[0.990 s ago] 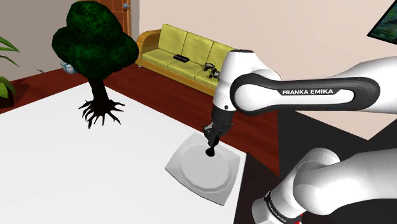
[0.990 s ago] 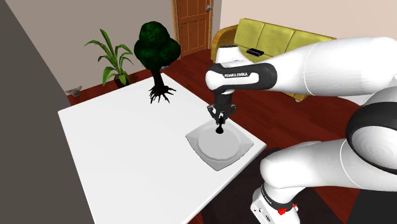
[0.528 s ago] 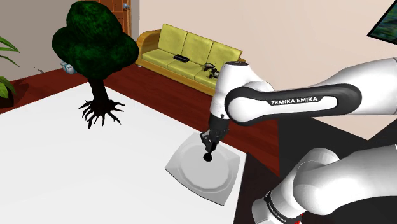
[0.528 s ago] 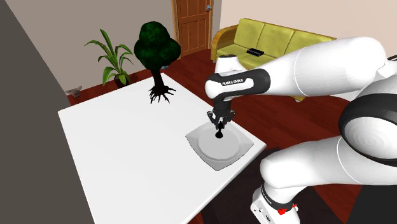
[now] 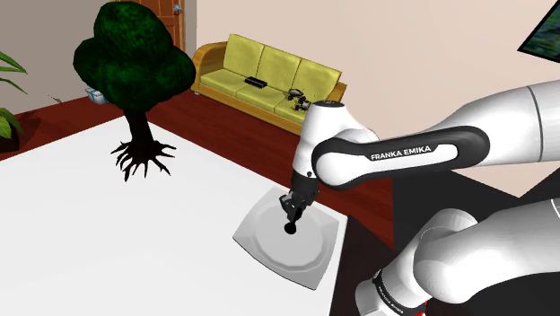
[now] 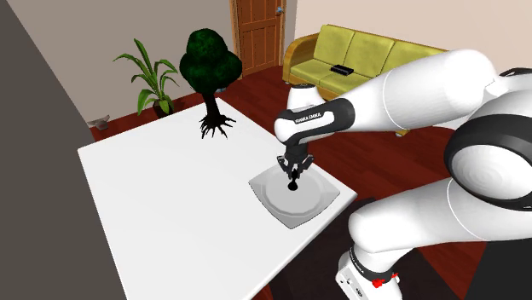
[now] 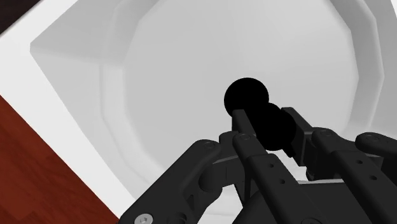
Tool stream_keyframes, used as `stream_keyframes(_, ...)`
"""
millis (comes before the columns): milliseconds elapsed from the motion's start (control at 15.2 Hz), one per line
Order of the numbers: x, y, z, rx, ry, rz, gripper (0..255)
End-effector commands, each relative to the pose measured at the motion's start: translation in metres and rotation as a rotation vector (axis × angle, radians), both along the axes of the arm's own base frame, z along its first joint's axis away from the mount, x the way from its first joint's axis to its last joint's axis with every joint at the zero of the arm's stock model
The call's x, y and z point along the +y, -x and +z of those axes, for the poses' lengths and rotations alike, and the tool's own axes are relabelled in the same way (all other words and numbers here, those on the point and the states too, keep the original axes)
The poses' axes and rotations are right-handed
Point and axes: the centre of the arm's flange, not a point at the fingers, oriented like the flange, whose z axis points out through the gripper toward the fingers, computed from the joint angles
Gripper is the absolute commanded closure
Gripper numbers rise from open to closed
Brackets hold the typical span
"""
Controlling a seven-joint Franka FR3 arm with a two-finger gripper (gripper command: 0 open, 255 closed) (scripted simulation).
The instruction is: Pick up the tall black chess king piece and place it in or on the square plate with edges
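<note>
black chess king [image 5: 292, 226] in gripper [image 5: 295, 212] over white plate [image 5: 267, 244]

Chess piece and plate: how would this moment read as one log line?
stage: placing | fingers: shut on chess king | chess king: over square plate, contact unclear

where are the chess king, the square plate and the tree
chess king [image 7: 247, 97], wrist view, on its round lower end
square plate [image 5: 305, 266], shoulder view, on its near rim
tree [image 5: 135, 54], shoulder view, on its dark crown
</note>
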Motion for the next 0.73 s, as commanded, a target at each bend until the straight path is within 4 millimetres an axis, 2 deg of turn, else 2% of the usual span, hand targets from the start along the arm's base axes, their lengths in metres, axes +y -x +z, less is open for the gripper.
stream_keyframes(0, 0.0002, -0.0002, -0.0007, 0.0, 0.0, 0.0, 255)
stream_keyframes(264, 0.0002, -0.0002, -0.0007, 0.0, 0.0, 0.0, 255)
stream_keyframes(330, 0.0002, -0.0002, -0.0007, 0.0, 0.0, 0.0, 0)
stream_keyframes(660, 0.0002, -0.0002, -0.0007, 0.0, 0.0, 0.0, 0)
